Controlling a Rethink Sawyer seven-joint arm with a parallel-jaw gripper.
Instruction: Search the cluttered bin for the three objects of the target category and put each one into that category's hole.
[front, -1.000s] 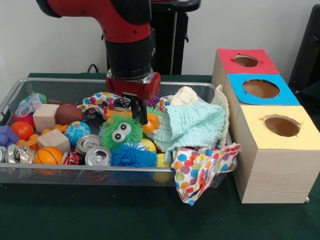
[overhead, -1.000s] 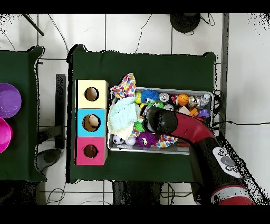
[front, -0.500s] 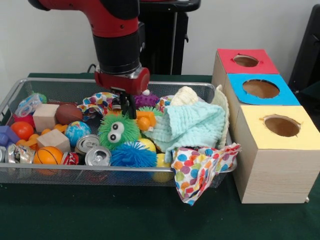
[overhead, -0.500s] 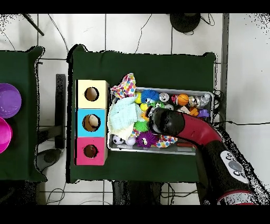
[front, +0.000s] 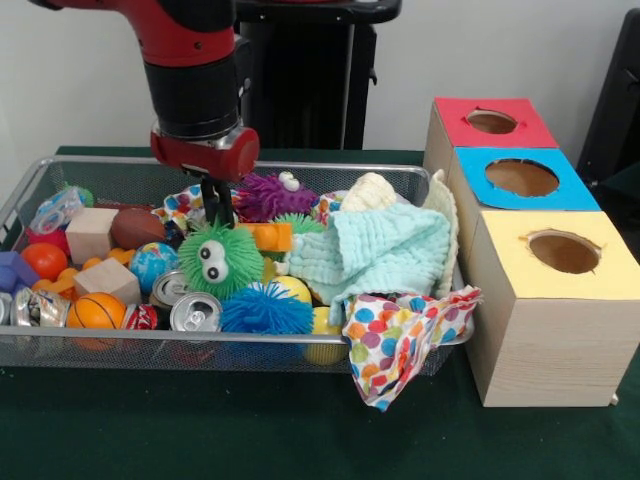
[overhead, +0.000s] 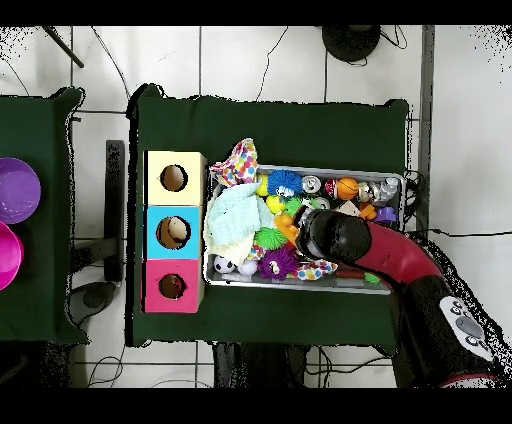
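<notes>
The black end effector (front: 216, 203) is hanging low over the middle of the wire-mesh bin (front: 100, 170), its fingers looking narrow and empty (nothing is showing between them), just above the green fuzzy toy with googly eyes (front: 220, 262). A purple spiky toy (front: 262, 195) and a blue spiky ball (front: 266, 309) are lying close by; which category is wanted, I cannot tell. At the bin's box-side end the pale mint cloth (front: 385, 250) is resting. In the overhead view something pale is sitting inside the blue-topped wooden box (overhead: 173, 233), so perhaps one item is delivered; most of the sorting is looking undone.
</notes>
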